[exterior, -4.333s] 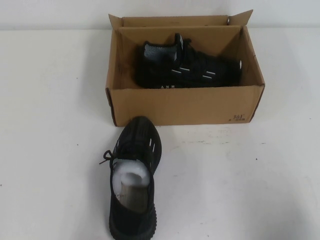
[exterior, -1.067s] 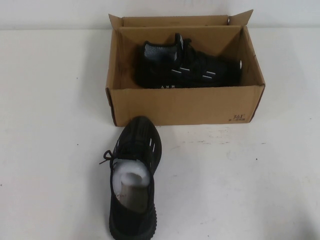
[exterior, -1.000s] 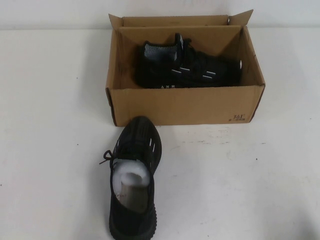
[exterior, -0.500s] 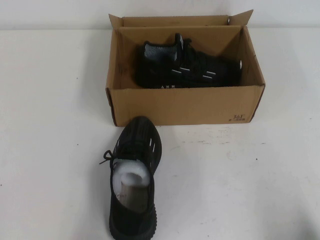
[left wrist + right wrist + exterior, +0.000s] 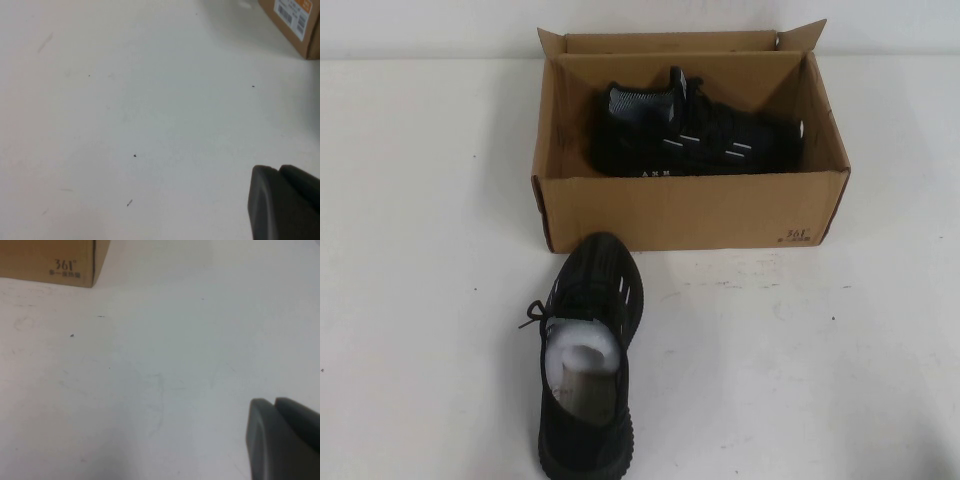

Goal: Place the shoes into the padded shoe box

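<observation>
The brown cardboard shoe box stands open at the back middle of the table. One black sneaker lies inside it on its side. The other black sneaker stands on the table in front of the box's left corner, toe towards the box, with white paper stuffing inside. Neither arm shows in the high view. My left gripper is shut and empty over bare table, with a box corner far from it. My right gripper is shut and empty over bare table, away from the box's printed corner.
The white table spreads around the box and the shoe. A light wall runs along the back edge behind the box.
</observation>
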